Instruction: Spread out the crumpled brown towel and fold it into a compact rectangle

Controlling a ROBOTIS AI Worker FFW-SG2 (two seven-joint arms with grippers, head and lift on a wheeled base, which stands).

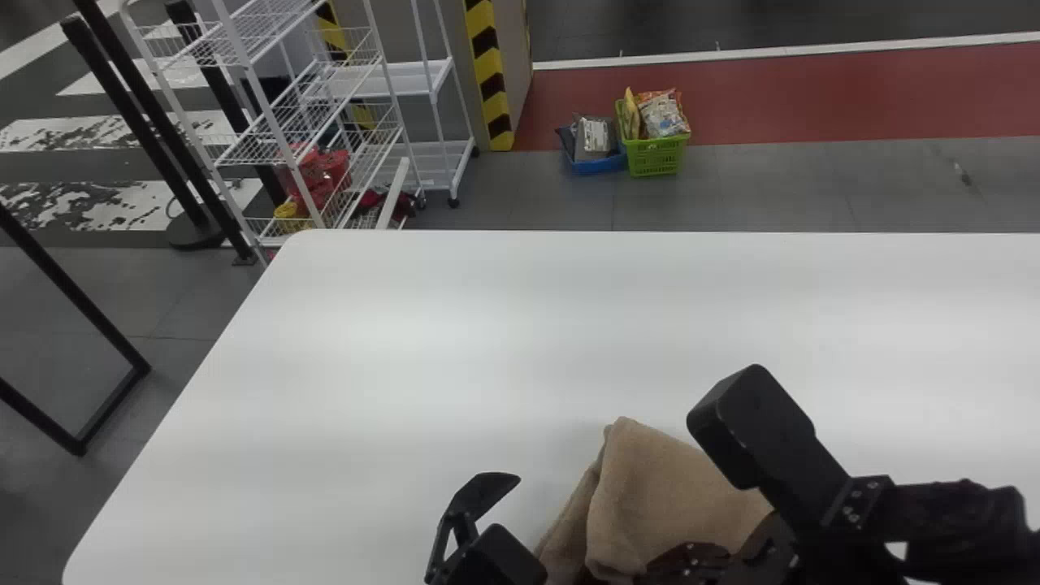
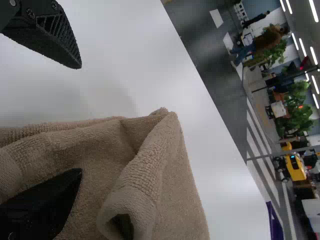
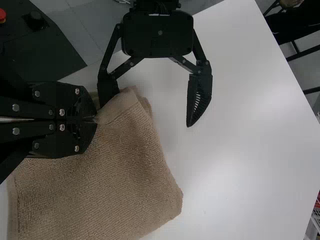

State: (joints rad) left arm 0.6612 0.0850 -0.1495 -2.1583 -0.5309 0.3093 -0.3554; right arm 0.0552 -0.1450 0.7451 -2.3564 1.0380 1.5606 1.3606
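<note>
Nearest the camera, the right arm (image 1: 934, 520) fills part of the lower right of the frame, a black block (image 1: 756, 422) angled up from it toward the centre. Its right gripper (image 1: 691, 561) is low at the bottom edge, right of centre, over the brown towel (image 1: 658, 496). Seen from the right wrist, the right gripper (image 3: 95, 120) has its two fingers together — clamped on the towel near one of its corners.

Just left of the towel, at the bottom of the frame, is the left gripper (image 1: 483, 496). Its fingers stand wide apart: from the left wrist, one finger (image 2: 42, 205) of the left gripper (image 2: 80, 119) lies over the towel, while the other (image 2: 47, 32) is above bare tabletop.

The towel sits at the bottom of the frame, right of centre, partly behind the right arm; it is folded over in places, with a rolled edge and a raised fold showing from the left wrist. Under it is the white table (image 1: 406, 341), which spreads across most of the frame.

Beyond — upper left — white wire racks (image 1: 301, 122) stand on the floor. At upper centre, a green basket (image 1: 655, 156) holding packets is beside a blue basket (image 1: 595, 165).
</note>
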